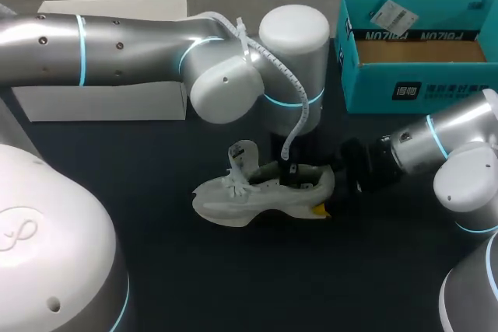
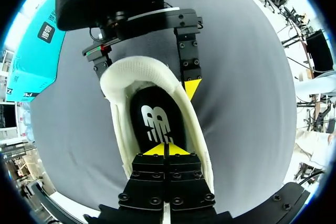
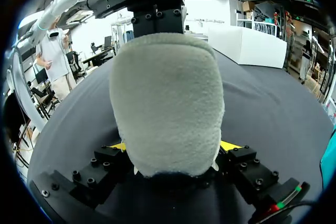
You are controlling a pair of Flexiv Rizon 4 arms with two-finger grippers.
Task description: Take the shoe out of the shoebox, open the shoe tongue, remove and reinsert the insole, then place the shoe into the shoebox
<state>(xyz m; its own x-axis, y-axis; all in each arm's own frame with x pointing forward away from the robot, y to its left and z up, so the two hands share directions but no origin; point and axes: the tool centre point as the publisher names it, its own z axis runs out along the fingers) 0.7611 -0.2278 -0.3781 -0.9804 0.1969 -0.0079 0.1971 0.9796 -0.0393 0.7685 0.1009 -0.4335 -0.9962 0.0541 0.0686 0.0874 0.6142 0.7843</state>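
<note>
White box (image 1: 101, 103) sits far left on the counter (image 1: 194, 270), not in play; left arm comes in from that side and drops the left pincer (image 2: 165, 149) straight down into the shoe (image 1: 257, 196); tips pressed together, down on the black insole (image 2: 152, 124) about midfoot; can't tell if any insole is nipped between them. Shoe is mid-counter, upright on its sole, toe to the left, tongue (image 1: 243, 153) standing up and open; insole looks seated flat inside. A white cable (image 1: 292, 106) hangs off the left arm, close to the shoe opening. Right pincer (image 3: 173, 148) pinches the heel (image 3: 165, 103) from both sides, one yellow tip on each flank; shoebox (image 1: 420, 95) is back right, open, no shoe in it, well apart from the shoe.

Risks, my read:
- Tips closed flat on the insole may have caught nothing; a lift would then come up bare.
- If they do have it, a snug insole could drag the whole shoe up; the heel hold is on soft padding and may slip, or the toe may tip down.
- Insole could fold or hang up on the collar on the way out.
- Left fingers work in a narrow opening near the right's; a sideways move could twist the heel loose or knock the two together.
- Tongue may flop back over the opening.
- Cable could snag on the tongue.
</note>
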